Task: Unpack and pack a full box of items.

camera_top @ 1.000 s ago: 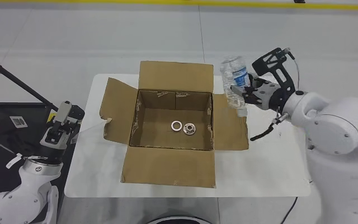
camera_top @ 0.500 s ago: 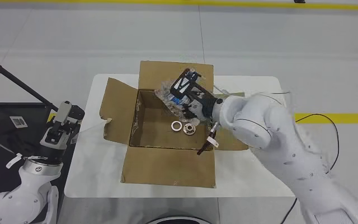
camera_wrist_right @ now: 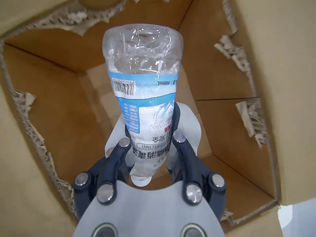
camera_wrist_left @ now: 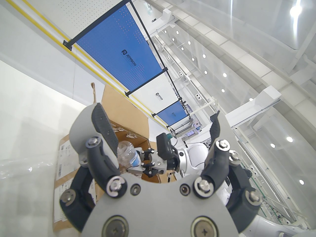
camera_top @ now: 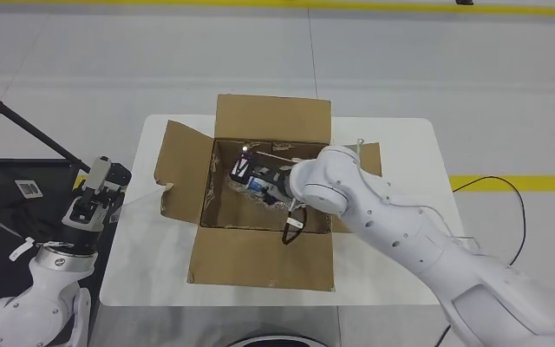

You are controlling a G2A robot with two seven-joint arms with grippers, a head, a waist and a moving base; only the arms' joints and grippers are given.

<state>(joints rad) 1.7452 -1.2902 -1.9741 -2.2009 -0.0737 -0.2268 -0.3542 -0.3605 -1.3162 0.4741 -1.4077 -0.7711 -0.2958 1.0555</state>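
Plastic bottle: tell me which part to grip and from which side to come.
Grip the bottle on its labelled body near the cap end, where the right gripper holds it. Likely come from above through the open box; its walls block the sides.

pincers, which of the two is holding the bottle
The right pincer: it is shut on the clear plastic bottle, inside the open cardboard box. The left pincer is open and holds nothing.

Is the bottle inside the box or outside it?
Inside, not yet released: the right gripper is shut on the bottle, box walls all around it. Resting on the floor: cannot tell.
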